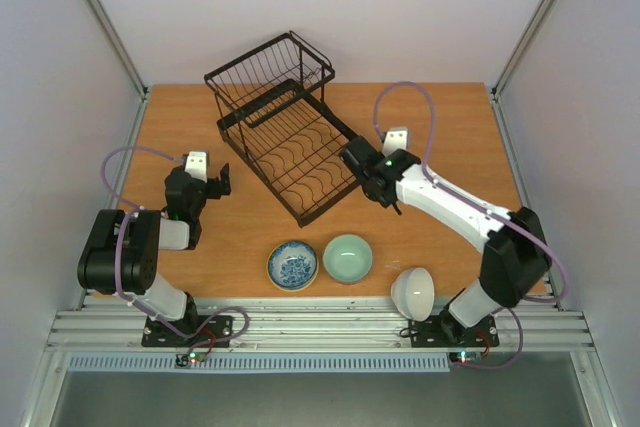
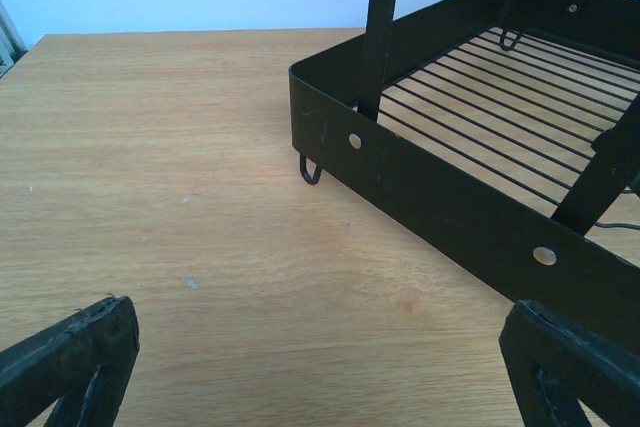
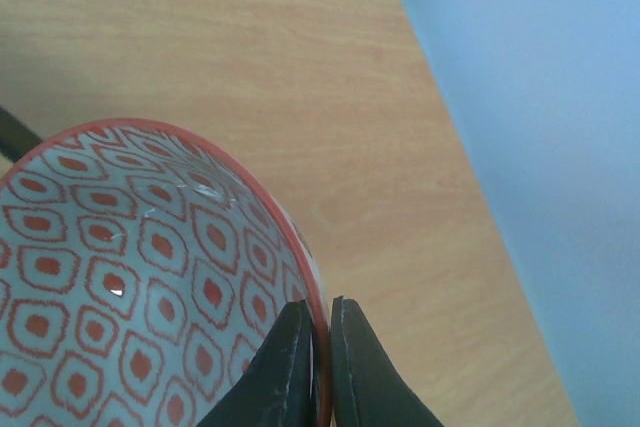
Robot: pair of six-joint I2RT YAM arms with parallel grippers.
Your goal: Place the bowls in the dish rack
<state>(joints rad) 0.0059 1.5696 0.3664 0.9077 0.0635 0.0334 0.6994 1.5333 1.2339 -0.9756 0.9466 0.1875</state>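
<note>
My right gripper [image 3: 322,309] is shut on the rim of the pink-red patterned bowl [image 3: 120,277] and holds it tilted above the table. In the top view this gripper [image 1: 352,157] is at the right side of the black wire dish rack [image 1: 258,175], and the bowl is hidden under it. The blue-and-white bowl [image 1: 292,264] and the pale green bowl [image 1: 347,257] sit side by side near the front edge. The white bowl [image 1: 413,290] lies by the right arm's base. My left gripper [image 1: 218,182] is open and empty, left of the rack [image 2: 450,207].
The rack's raised wire basket [image 1: 270,72] is at its far end. Bare wooden table [image 2: 180,147] lies in front of the left gripper. Side walls with metal posts [image 1: 110,37] close in the table.
</note>
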